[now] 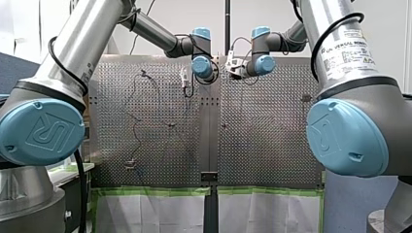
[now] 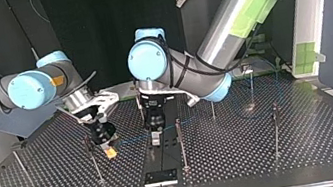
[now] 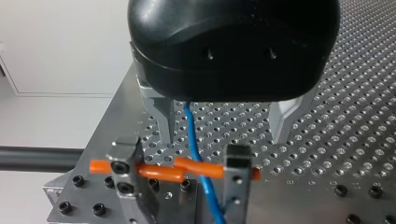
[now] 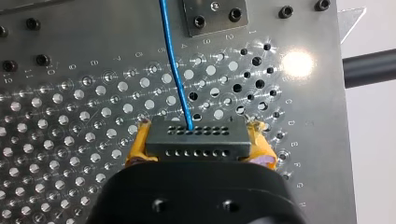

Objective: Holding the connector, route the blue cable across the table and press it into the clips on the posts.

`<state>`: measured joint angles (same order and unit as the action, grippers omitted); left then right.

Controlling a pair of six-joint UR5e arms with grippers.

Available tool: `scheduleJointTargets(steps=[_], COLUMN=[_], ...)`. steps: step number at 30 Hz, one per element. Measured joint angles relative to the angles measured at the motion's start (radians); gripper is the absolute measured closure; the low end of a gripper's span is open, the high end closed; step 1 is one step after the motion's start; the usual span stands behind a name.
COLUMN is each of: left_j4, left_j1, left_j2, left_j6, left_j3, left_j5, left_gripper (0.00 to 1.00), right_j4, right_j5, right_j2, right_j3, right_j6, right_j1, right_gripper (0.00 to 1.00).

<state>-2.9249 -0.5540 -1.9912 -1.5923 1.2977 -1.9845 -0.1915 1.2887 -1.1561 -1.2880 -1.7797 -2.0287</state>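
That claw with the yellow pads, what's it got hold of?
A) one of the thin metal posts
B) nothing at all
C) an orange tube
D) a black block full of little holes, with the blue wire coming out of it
D: in the right wrist view, my right claw has its yellow pads pressed on either side of the black connector, and the blue cable runs out of its top row of holes.
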Motion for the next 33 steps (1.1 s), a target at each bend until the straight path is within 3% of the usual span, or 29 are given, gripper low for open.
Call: scheduleJointTargets(steps=[10, 16, 18, 20, 21, 22, 23, 24, 26, 33], left_j4=[0.012, 0.013, 0.015, 0.017, 0.018, 0.018, 0.019, 0.019, 0.019, 0.019], left_j1=[0.003, 0.004, 0.002, 0.000, -0.003, -0.005, -0.006, -0.009, -0.012, -0.026], left_j2=[-0.022, -0.023, -0.023, -0.023, -0.023, -0.023, -0.023, -0.023, -0.023, -0.023], left_j6=[0.000, 0.003, 0.009, 0.015, 0.019, 0.024, 0.028, 0.033, 0.038, 0.025], left_j3=[-0.010, -0.016, -0.017, -0.017, -0.017, -0.017, -0.017, -0.017, -0.017, -0.017], left_j5=[0.011, -0.016, -0.028, -0.040, -0.049, -0.055, -0.062, -0.068, -0.074, -0.079], left_gripper=[0.00, 0.00, 0.05, 0.37, 0.37, 0.57, 0.71, 0.71, 1.00, 1.00], right_j4=[0.001, 0.001, 0.001, 0.001, 0.001, 0.001, 0.001, 0.001, 0.001, 0.001], right_j5=[0.000, 0.000, 0.000, 0.000, 0.000, 0.000, 0.000, 0.000, 0.000, 0.000], right_j2=[0.000, 0.000, 0.000, 0.000, 0.000, 0.000, 0.000, 0.000, 0.000, 0.000], right_j3=[0.000, 0.000, 0.000, 0.000, 0.000, 0.000, 0.000, 0.000, 0.001, 0.000], right_j6=[0.000, 0.000, 0.000, 0.000, 0.000, 0.000, 0.000, -0.001, -0.001, -0.004], right_j1=[0.000, 0.000, 0.000, 0.000, 0.000, 0.000, 0.001, 0.001, 0.001, 0.001], right_gripper=[1.00, 1.00, 1.00, 1.00, 1.00, 1.00, 1.00, 1.00, 1.00, 1.00])
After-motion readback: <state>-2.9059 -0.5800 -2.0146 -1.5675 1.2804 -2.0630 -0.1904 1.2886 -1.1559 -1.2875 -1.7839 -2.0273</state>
